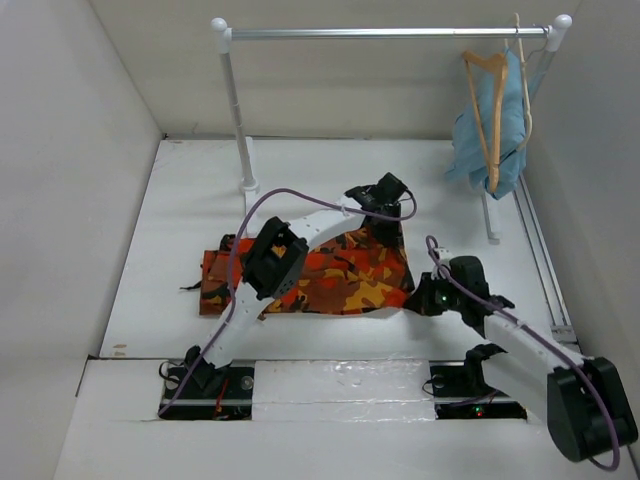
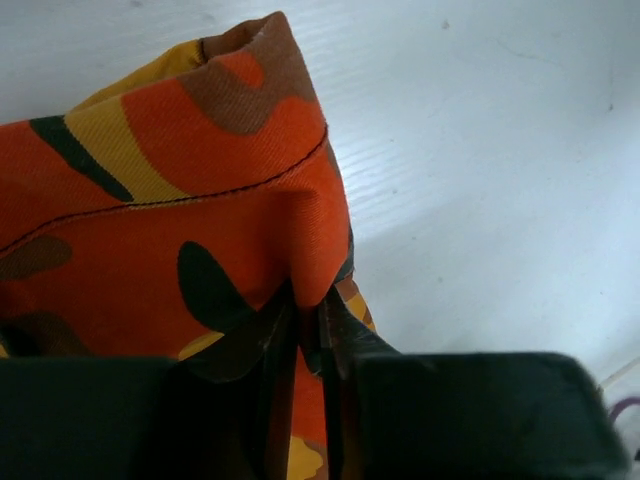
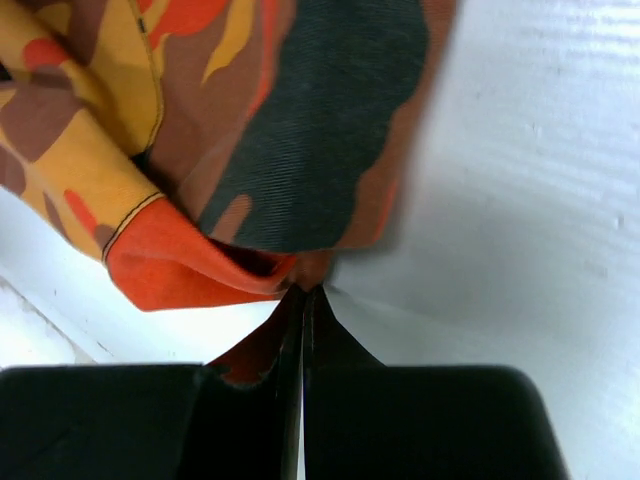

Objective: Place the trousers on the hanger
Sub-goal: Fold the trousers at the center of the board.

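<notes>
Pinching trousers (image 1: pixel 335 277): left hand (image 2: pixel 308 322) far corner, right hand (image 3: pixel 302 300) near corner.

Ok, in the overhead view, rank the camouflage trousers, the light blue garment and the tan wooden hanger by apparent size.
Largest: camouflage trousers.
Then: light blue garment.
Smallest: tan wooden hanger, about as tall as the garment but much thinner.

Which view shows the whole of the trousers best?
Top external: the trousers lie spread on the table, partly under the left arm. Left wrist shows only a hemmed corner pinched in the left claw; right wrist, only an edge in the right claw.
</notes>
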You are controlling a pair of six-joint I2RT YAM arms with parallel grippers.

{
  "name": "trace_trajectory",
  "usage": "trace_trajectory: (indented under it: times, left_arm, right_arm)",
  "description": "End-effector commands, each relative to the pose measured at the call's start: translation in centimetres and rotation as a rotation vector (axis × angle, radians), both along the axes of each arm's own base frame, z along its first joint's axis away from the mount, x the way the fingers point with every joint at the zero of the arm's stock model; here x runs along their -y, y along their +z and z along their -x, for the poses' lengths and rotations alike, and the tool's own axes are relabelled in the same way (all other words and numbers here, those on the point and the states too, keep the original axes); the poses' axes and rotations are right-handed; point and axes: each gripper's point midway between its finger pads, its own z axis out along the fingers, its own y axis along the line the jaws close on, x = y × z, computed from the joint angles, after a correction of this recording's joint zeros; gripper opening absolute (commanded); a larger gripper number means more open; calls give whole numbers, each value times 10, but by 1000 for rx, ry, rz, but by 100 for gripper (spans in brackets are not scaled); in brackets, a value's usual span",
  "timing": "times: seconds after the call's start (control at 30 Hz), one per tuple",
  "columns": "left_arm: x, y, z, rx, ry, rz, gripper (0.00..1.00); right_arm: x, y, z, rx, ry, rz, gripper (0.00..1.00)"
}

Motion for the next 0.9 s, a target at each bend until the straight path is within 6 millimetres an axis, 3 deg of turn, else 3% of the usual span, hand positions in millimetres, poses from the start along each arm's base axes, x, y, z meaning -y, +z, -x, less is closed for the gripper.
trace_trajectory:
  times: [0.0,0.03,0.07,0.1,0.13,0.2,0.27,0.3,0.37,0.4,0.43,0.47,0.5,0.53,0.6,0.63,0.7,0.77,0.8,0.83,0.87]
  left_arm:
    - [17,6,-13,37,-16,53,12]
    - [17,16,-12,45,-22,57,22]
    - [12,32,-13,82,-29,56,32]
    - [11,32,-14,87,-25,52,32]
    - [5,50,-11,121,-41,56,42]
    - [-4,72,-8,163,-55,62,47]
    - [-25,109,4,227,-76,66,48]
    - [-26,109,3,233,-70,61,48]
    - [-43,129,19,262,-72,57,48]
    - [-52,134,21,275,-48,50,48]
    - [-66,140,33,287,-32,66,48]
    - [-74,143,40,281,0,87,47]
    - [-83,141,46,281,26,96,47]
    - [-103,132,62,273,54,101,45]
    - [-124,120,74,223,152,129,43]
    - [-147,99,91,196,188,128,41]
    - [-172,81,98,128,298,174,40]
    - [-206,46,119,58,373,196,39]
    - [-227,38,113,23,449,219,39]
    - [-250,16,126,-29,524,222,39]
    - [-265,12,123,-30,579,248,39]
  right_arm:
    - [2,-15,48,-128,27,19,0]
    - [6,-8,54,-118,18,28,0]
    - [14,5,50,-71,-20,55,12]
    - [17,4,47,-65,-36,73,12]
    - [20,21,39,-12,-54,81,34]
    - [32,38,36,26,-101,135,46]
    - [42,68,22,78,-123,196,55]
    - [42,68,22,78,-124,196,55]
    - [37,88,5,151,-103,188,56]
    - [31,88,1,139,-75,177,48]
    - [26,92,-5,154,-55,165,21]
    - [16,108,-19,211,-34,136,11]
    - [5,104,-23,184,11,115,6]
    - [-9,114,-35,244,49,86,0]
    - [-21,115,-49,243,74,70,0]
    - [-23,96,-56,185,90,100,0]
    - [-22,78,-67,156,71,130,0]
    - [-15,56,-78,111,15,132,0]
    - [-17,48,-75,85,16,119,0]
    - [-15,34,-72,54,-3,103,0]
    - [-16,21,-66,7,-5,100,0]
